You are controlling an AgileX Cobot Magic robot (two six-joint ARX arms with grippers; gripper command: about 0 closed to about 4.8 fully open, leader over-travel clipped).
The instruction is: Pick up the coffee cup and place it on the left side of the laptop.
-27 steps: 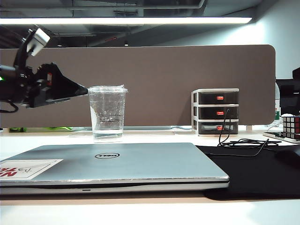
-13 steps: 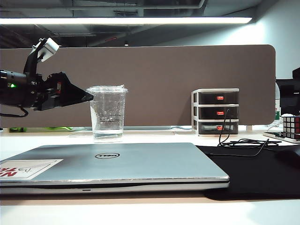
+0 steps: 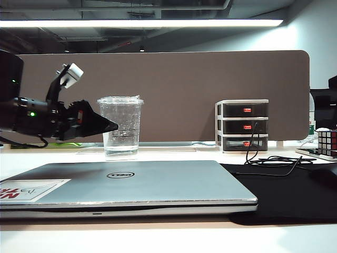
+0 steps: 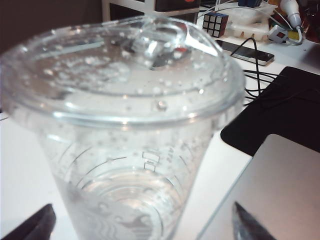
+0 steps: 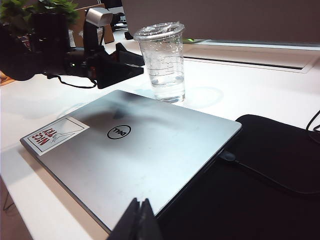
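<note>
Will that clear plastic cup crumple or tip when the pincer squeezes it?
The coffee cup looks thin-walled, so it probably flexes under a firm squeeze. It seems about a third full, so likely light. Narrow base, wide lid: a sideways nudge from the open left pincer might tip it.

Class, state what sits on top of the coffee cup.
A flat clear lid, speckled with droplets, covers the coffee cup. The rim beneath it is hidden. The open left tool is beside it.

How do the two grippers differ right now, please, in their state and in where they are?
The left gripper is open, level with the coffee cup and close beside it; the right gripper is shut, hanging over the laptop's near edge, far from the cup. Both are black and hold nothing.
</note>
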